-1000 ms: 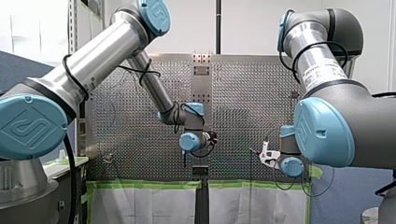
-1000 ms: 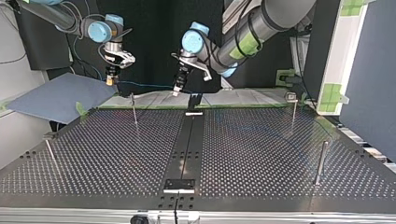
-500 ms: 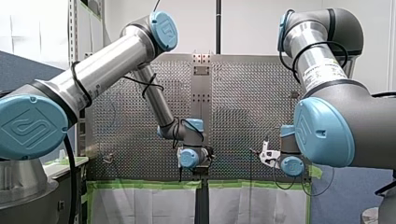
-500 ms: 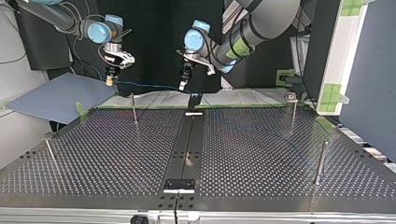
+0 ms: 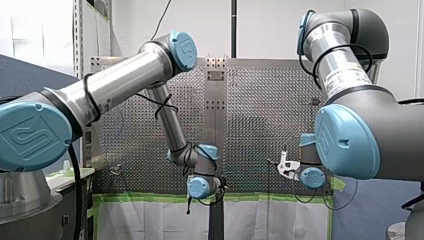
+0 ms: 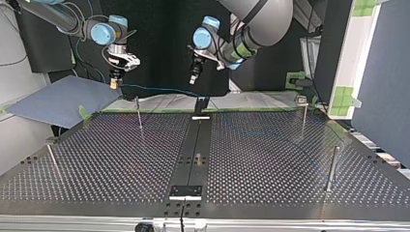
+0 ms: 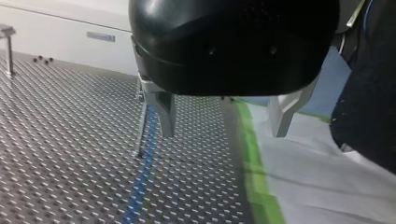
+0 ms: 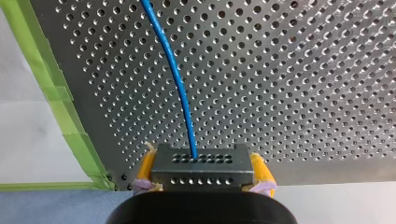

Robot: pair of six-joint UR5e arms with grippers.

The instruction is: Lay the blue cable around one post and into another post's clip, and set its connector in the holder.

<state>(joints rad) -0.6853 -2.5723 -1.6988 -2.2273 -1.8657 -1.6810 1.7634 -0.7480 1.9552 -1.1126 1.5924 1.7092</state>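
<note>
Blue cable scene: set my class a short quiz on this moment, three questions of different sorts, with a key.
1. Which gripper holds the connector?
2. True or false: my left gripper is open and holds nothing.
3. In the right wrist view, the blue cable runs from the connector over: A) the perforated table; B) a wooden tray; C) a carpet.
Key: 1 my right gripper; 2 true; 3 A.
</note>
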